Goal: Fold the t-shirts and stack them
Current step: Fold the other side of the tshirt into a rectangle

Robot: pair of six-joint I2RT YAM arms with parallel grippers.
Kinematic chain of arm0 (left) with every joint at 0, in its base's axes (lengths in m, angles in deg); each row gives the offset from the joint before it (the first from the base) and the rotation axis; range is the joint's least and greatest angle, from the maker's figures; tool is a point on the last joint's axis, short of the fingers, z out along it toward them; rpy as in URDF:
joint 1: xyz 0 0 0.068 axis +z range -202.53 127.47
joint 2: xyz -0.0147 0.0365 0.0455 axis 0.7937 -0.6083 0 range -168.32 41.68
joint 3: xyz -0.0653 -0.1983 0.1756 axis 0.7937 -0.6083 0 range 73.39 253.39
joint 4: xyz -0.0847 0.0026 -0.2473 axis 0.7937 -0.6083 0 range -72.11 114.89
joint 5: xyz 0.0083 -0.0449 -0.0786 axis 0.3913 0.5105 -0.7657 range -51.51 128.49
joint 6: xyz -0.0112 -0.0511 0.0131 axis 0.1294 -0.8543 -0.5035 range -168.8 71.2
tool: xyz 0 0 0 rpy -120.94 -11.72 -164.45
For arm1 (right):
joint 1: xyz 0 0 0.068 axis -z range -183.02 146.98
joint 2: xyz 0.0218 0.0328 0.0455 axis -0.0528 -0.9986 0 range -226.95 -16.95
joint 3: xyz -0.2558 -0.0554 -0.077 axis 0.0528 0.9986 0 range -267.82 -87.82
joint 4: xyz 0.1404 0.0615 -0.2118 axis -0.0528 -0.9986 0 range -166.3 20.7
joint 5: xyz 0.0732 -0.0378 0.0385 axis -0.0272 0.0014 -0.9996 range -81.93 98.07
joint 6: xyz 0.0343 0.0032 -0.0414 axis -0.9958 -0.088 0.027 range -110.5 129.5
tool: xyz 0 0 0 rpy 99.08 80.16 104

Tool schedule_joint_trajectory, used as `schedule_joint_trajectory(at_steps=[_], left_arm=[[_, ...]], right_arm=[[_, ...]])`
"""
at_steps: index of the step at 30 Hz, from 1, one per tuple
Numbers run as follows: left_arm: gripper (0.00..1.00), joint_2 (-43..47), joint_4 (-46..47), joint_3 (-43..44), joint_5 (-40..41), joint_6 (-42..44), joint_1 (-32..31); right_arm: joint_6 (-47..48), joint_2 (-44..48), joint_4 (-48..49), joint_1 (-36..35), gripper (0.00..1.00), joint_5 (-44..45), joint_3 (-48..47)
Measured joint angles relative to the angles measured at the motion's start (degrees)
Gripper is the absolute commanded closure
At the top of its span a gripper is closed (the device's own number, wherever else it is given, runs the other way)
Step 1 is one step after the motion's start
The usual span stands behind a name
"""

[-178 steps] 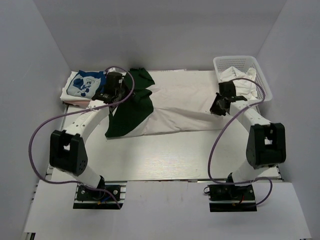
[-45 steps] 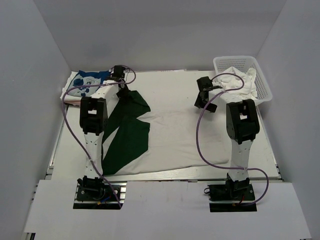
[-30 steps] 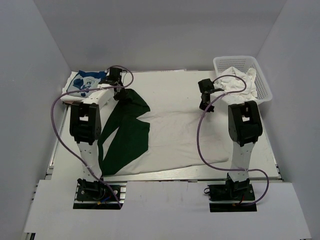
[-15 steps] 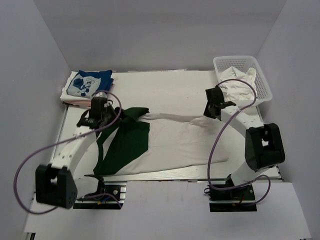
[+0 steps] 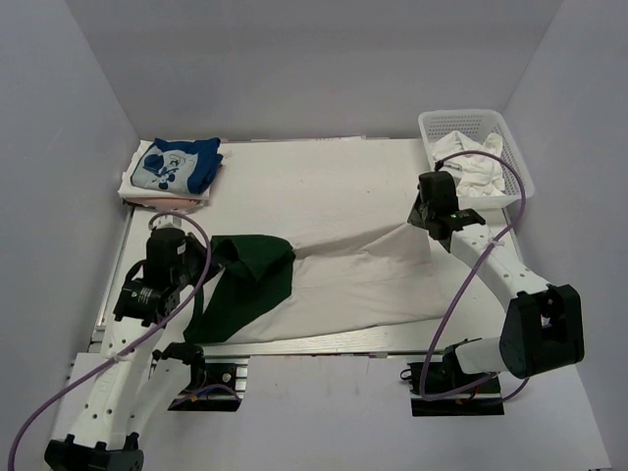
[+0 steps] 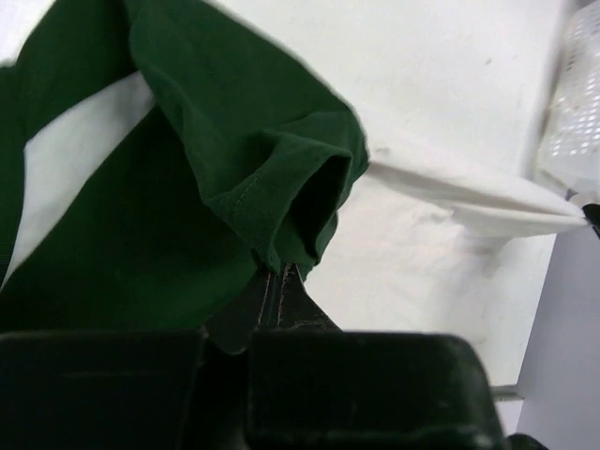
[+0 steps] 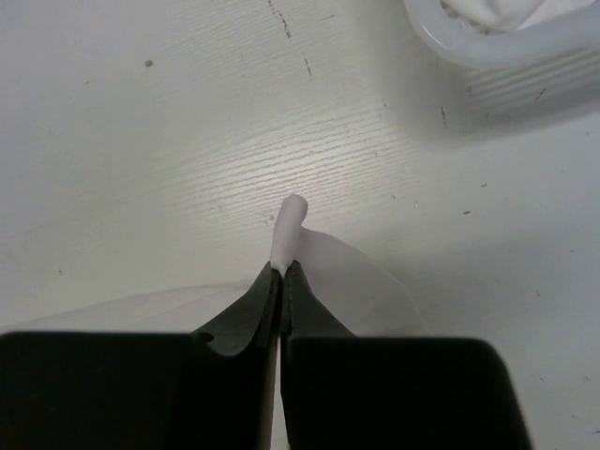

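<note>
The white t-shirt with dark green sleeves lies spread across the near half of the table, its near hem running along the table's near edge; its far edge is lifted off the table top and stretched into a taut ridge between the two arms. The left gripper is above the table's near left part, its fingers pressed together on a bunched fold of the green sleeve; the sleeve's open cuff sits just past the fingertips, and more green cloth drapes down to the table under it. The right gripper is above the table's right side, jaws pinched tight on a small tuft of the white cloth; the tuft pokes up from between the fingertips, and bare table shows beyond it. At the table's far left corner sits a folded stack; a white-and-blue cartoon-print t-shirt is on top, with paler folded cloth beneath it. At the table's far right corner stands a white plastic basket with crumpled white cloth inside; whether that cloth is one garment or several cannot be told. The middle of the table's far half is bare white wood grain.
</note>
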State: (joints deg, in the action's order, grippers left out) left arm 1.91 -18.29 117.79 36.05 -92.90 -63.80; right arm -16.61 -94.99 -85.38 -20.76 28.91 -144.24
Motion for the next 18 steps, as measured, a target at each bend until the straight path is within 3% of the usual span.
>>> schedule_joint_trajectory(at_steps=[9,13,16,18], left_arm=[[1.00,11.5,-17.2,-0.5,-4.4,-2.7,0.5],[1.00,14.4,-20.5,-9.2,-12.2,-3.1,0.7],[0.90,15.4,-24.2,-16.6,-17.9,-3.5,0.7],[0.54,15.7,-25.2,-18.6,-21.4,-3.7,0.7]], right_arm=[[-0.1,0.0,-0.4,0.0,1.00,0.0,3.3],[-0.3,-0.1,0.0,0.0,1.00,0.0,6.1],[-0.5,-0.3,-0.1,0.0,1.00,0.0,7.8],[-0.7,-0.3,0.2,0.0,1.00,0.1,8.7]])
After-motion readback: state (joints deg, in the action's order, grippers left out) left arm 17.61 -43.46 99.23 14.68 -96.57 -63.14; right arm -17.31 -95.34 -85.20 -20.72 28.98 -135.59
